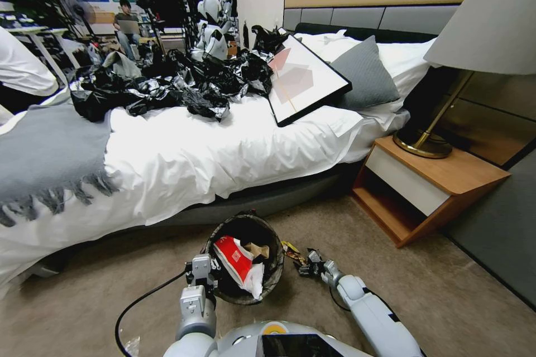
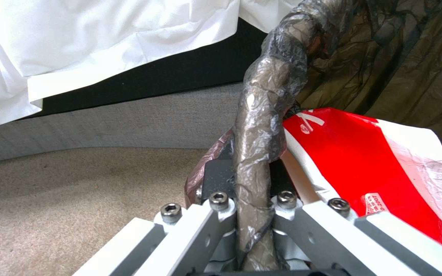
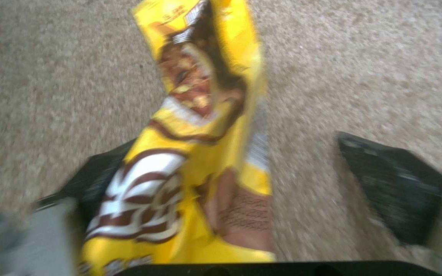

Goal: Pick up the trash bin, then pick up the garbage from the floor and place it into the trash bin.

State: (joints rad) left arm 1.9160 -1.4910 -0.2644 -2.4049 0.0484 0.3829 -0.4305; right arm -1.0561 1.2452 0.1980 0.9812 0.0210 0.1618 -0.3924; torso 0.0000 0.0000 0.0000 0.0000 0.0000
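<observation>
The bin (image 1: 245, 256) is held by its bagged rim in the left gripper (image 2: 254, 214), while beside the bin a light, crinkly wrapper (image 3: 200, 153) lies between the right gripper's (image 1: 306, 268) spread jaws, best pinched mid-length.

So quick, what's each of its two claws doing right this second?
Left gripper: shut on the rim of the trash bin.
Right gripper: jaws spread apart around a yellow wrapper over the carpet; not clamped on it.

The yellow snack wrapper (image 3: 200, 153) is motion-blurred and cut off at the right wrist picture's edge, hiding part of one dark finger (image 3: 98, 180) of the right end effector (image 3: 241, 191), its print unreadable.
</observation>
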